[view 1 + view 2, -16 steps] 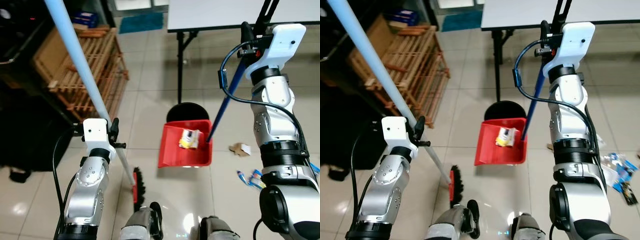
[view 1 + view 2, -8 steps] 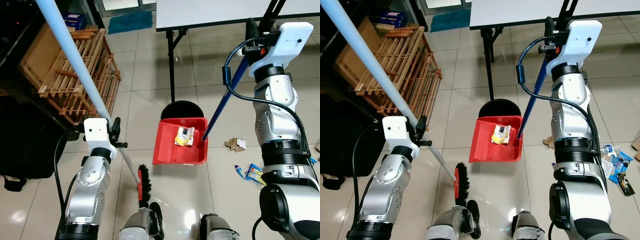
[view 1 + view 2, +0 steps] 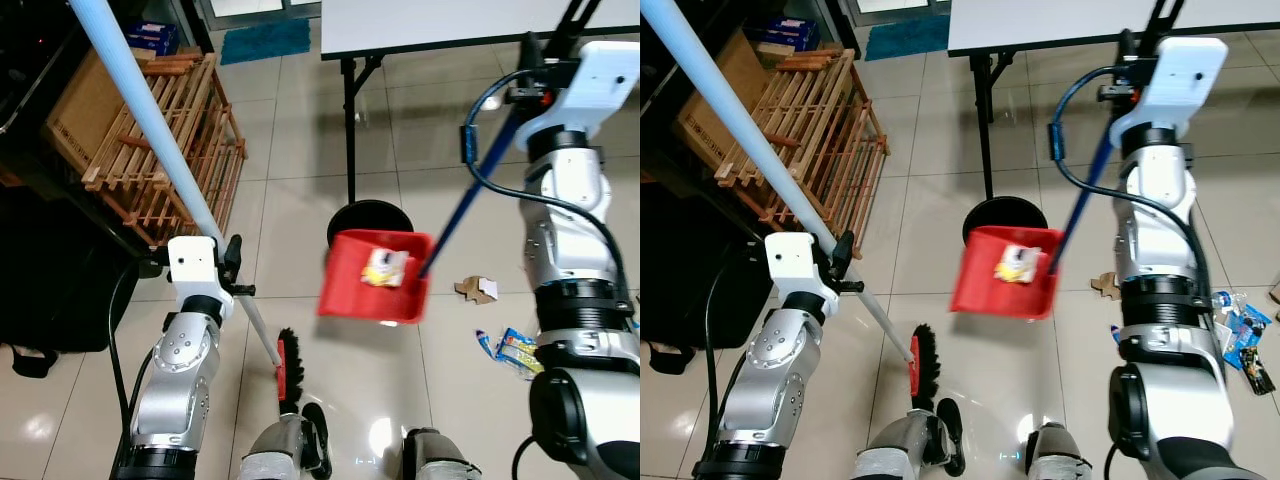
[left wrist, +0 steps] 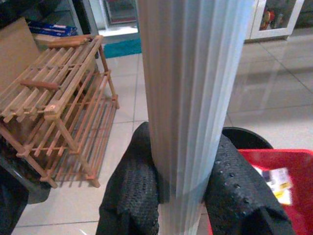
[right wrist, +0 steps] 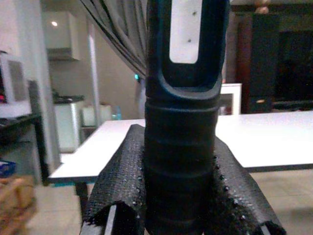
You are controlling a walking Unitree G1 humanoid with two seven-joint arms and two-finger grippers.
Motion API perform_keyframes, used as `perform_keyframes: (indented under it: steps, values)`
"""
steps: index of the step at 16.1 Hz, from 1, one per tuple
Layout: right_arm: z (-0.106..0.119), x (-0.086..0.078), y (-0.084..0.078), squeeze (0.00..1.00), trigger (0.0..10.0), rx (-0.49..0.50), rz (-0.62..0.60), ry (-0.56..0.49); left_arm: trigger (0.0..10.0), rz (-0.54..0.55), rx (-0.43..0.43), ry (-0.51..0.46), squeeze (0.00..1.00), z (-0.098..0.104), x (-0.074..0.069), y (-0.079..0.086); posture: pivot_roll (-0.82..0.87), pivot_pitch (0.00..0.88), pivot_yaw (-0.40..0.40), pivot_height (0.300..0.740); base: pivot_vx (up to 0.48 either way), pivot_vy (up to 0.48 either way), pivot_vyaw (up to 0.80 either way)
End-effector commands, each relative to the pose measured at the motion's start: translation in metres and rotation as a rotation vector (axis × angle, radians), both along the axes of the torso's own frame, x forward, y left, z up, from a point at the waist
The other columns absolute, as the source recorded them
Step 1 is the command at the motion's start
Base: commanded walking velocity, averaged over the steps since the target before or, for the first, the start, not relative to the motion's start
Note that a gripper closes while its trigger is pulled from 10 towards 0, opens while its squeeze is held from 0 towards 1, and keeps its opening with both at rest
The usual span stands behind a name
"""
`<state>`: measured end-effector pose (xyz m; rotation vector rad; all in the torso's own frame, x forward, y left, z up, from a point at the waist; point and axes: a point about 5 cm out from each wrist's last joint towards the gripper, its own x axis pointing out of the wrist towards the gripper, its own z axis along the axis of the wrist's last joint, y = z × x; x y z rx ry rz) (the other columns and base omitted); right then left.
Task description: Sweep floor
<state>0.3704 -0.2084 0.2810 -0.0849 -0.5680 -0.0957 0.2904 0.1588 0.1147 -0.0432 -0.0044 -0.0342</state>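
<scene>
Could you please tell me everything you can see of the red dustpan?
The red dustpan, plastic by its look, is a shallow tray on a long blue handle. The right gripper is shut on the handle's dark grip. The pan is motion-blurred, in front of a black round bin, and holds a yellow-and-white wrapper.

Glossy tiled floor (image 3: 300,160), slatted bare-wood rack (image 3: 165,140), ribbed pale broom pole (image 4: 190,98), smooth red plastic dustpan (image 3: 375,290).

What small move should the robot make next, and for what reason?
Probably set the red dustpan down beside the scraps on the floor; it hangs blurred on its blue handle, held in the right gripper. The left gripper holds the broom.
</scene>
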Motion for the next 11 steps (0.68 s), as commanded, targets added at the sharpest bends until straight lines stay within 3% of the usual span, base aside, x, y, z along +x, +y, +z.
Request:
perform_keyframes:
  steps: [1,5,11]
  values:
    - [0.0092,-0.0056,-0.0054,0.00,10.0,-0.026,-0.032,-0.042,10.0,0.014,-0.001,-0.033,0.00,0.0073,0.0004,0.0048,-0.15,0.189,0.145,0.740,0.000,0.000,0.00]
    - [0.0127,-0.0072,-0.0113,0.00,10.0,-0.026,-0.049,-0.050,10.0,-0.001,-0.008,-0.036,0.00,0.0074,0.0007,0.0034,-0.15,0.189,0.147,0.740,0.071,0.000,0.00]
    - [0.0095,-0.0083,-0.0082,0.00,10.0,-0.033,-0.041,-0.042,10.0,-0.021,-0.013,-0.040,0.00,0.0080,0.0005,0.0008,-0.16,0.189,0.148,0.740,0.439,0.000,0.00]
